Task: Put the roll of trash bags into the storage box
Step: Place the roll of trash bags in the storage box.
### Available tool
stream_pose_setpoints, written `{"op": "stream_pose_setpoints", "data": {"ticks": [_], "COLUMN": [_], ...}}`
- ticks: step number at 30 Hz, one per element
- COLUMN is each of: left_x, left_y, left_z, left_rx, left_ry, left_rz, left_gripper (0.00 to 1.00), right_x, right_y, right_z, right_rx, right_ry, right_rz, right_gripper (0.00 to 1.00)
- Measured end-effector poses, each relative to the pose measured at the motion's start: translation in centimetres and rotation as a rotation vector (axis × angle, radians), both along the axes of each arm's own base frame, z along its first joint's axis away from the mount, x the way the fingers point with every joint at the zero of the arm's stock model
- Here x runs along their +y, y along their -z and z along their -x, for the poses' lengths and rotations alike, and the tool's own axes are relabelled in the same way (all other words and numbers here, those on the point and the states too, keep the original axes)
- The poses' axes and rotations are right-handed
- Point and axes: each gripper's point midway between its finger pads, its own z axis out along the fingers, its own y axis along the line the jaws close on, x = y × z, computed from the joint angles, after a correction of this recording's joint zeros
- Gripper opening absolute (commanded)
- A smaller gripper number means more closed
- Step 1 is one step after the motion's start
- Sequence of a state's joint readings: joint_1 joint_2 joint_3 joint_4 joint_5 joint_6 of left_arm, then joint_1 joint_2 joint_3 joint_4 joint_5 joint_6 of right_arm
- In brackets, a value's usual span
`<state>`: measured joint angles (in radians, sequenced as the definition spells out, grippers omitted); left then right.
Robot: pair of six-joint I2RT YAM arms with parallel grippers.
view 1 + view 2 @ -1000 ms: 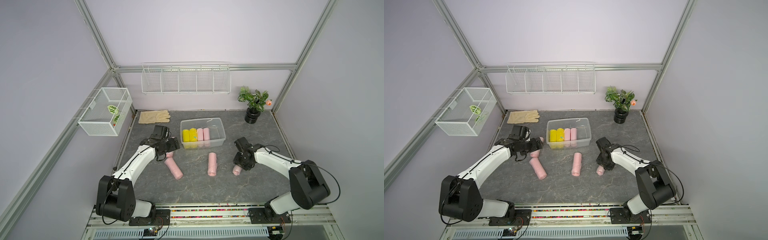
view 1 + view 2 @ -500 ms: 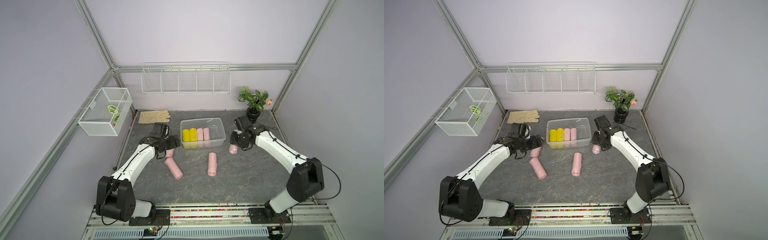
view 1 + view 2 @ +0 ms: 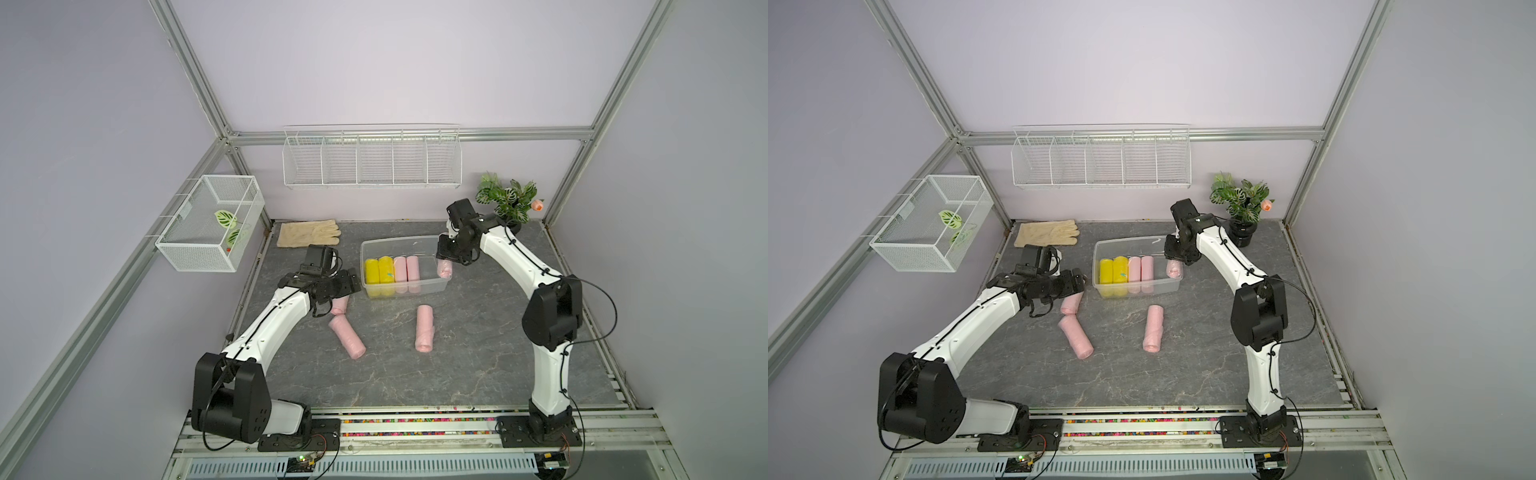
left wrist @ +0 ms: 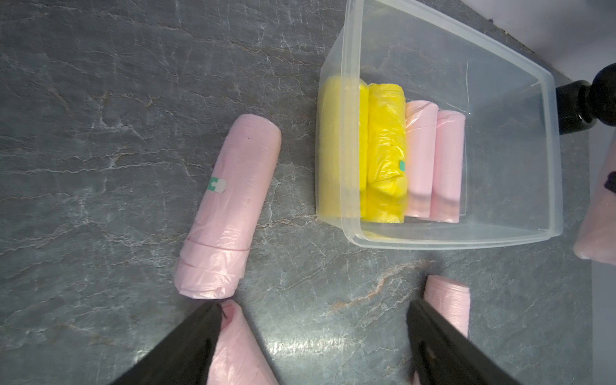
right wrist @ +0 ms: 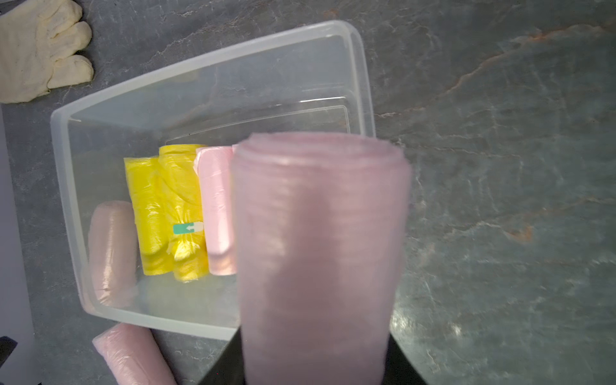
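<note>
**Grey table, a roll at the box's edge**

Grey stone-patterned table (image 3: 478, 353) carries a clear storage box (image 5: 200, 68). Two yellow rolls (image 3: 379, 270) and two pink rolls (image 3: 406, 268) lie side by side at one end of it. The right tool (image 3: 446, 259) pinches a roll of trash bags (image 5: 320, 250) around its middle and holds it above the box's empty end, close over the rim. To finish well, it should probably carry the roll slightly inward to clear the rim. It can then lower the roll into the gap beside the pink pair, lay it parallel, and release low. The left tool (image 4: 315, 306) hangs spread and empty by loose rolls (image 3: 347, 336) on the table.
</note>
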<state>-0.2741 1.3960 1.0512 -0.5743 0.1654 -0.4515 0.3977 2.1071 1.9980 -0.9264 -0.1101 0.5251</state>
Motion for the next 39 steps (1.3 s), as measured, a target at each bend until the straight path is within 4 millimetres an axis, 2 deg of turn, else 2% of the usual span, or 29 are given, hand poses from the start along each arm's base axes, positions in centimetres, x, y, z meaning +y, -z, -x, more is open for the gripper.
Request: {"op": "stream_pose_setpoints", "data": {"ticks": [5, 13, 25, 39], "left_x": [0.0, -0.3, -0.3, -0.2], "left_y": [0.0, -0.2, 0.2, 0.3], "left_z": [0.0, -0.1, 0.1, 0.3], "left_rx": [0.000, -0.005, -0.003, 0.000], "left_ry": [0.001, 0.008, 0.005, 0.005], "left_rz": [0.001, 0.013, 0.020, 0.020], "left_gripper": [0.91, 0.91, 0.91, 0.91], "right_x": [1.2, 2.4, 4.1, 3.9], "right_y": [1.2, 2.7, 8.0, 9.8], "right_z": [-1.3, -2.1, -0.7, -0.7], "right_rx": [0.024, 0.053, 0.165, 0.193], "right_ry": [-0.025, -0.059, -0.119, -0.124], "right_rz": [-0.020, -0.024, 0.031, 0.057], "right_gripper": [0.39, 0.39, 0.40, 0.44]}}
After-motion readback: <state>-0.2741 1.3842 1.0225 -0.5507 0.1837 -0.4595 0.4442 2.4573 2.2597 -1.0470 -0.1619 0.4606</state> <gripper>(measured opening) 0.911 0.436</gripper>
